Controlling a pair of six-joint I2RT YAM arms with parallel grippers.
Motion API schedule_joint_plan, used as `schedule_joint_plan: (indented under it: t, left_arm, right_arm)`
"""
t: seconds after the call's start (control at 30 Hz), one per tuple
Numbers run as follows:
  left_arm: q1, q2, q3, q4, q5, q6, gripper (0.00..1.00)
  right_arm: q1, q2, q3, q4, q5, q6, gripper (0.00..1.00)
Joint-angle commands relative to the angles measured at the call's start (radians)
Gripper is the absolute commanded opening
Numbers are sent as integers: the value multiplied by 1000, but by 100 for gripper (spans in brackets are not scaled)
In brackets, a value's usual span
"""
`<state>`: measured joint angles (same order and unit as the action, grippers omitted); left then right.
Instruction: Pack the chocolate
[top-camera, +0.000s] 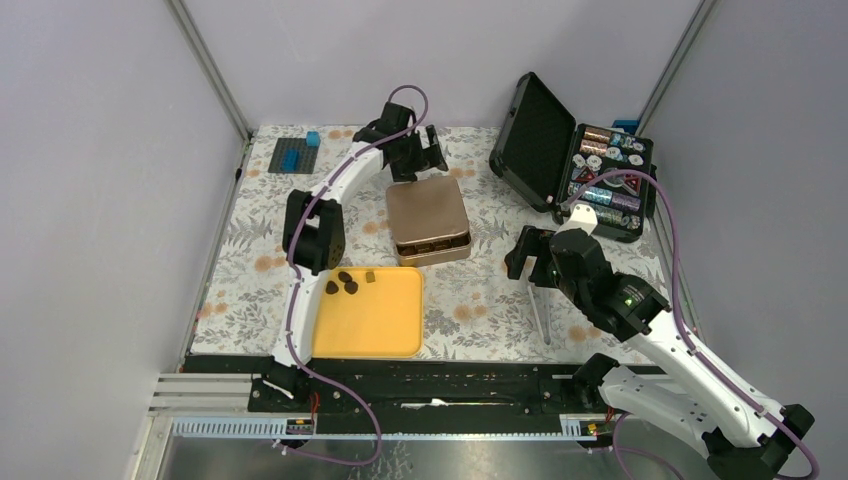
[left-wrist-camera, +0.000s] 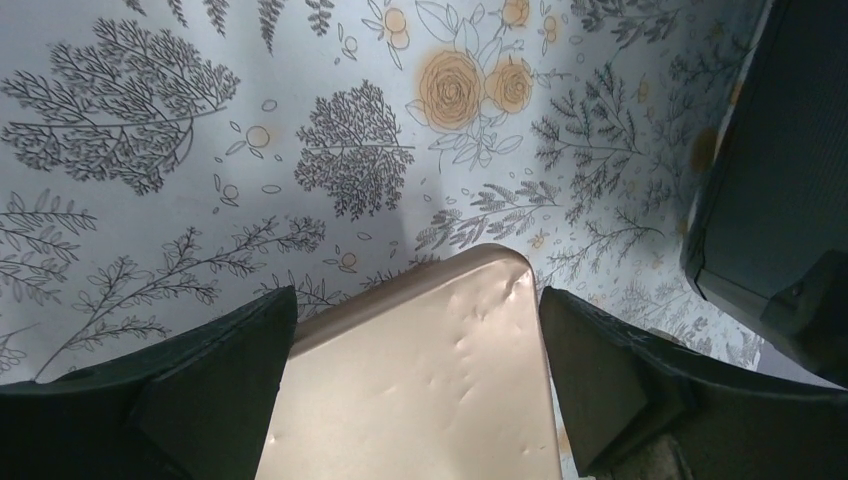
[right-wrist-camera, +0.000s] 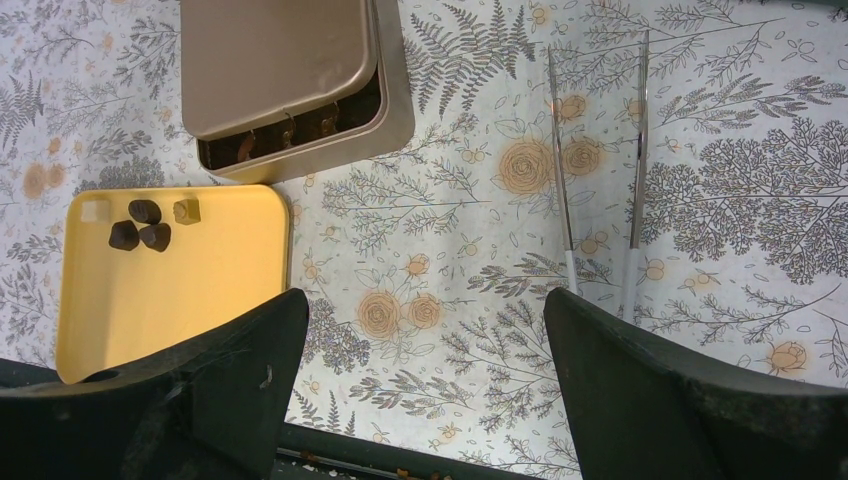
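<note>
Three dark chocolate pieces (top-camera: 343, 284) and a tan square (top-camera: 369, 277) lie at the far left corner of a yellow tray (top-camera: 375, 325). They also show in the right wrist view (right-wrist-camera: 140, 226). A bronze tin (top-camera: 430, 222) stands behind the tray with its lid (left-wrist-camera: 420, 390) slid back. A row of chocolates (right-wrist-camera: 285, 132) shows in the gap at its near side. My left gripper (top-camera: 418, 155) is open above the lid's far edge, with its fingers (left-wrist-camera: 230, 380) on either side. My right gripper (right-wrist-camera: 425, 380) is open and empty over the tablecloth, right of the tin.
Metal tongs (top-camera: 540, 315) lie on the cloth just near of the right gripper and also show in the right wrist view (right-wrist-camera: 600, 170). An open black case (top-camera: 580, 160) with small items stands at the back right. A blue block rack (top-camera: 295, 155) sits at the back left.
</note>
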<state>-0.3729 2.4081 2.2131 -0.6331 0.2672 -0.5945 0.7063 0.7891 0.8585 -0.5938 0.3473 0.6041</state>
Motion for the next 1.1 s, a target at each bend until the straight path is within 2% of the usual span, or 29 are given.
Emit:
schedule_joint_plan:
  t: [0.0, 1.07]
  left_arm:
    - [-4, -17, -17, 40, 44, 19, 97]
    - [-29, -114, -115, 50, 47, 49, 98]
  right_arm:
    - [5, 0, -1, 8, 1, 14, 95]
    - [4, 13, -14, 38, -13, 14, 95]
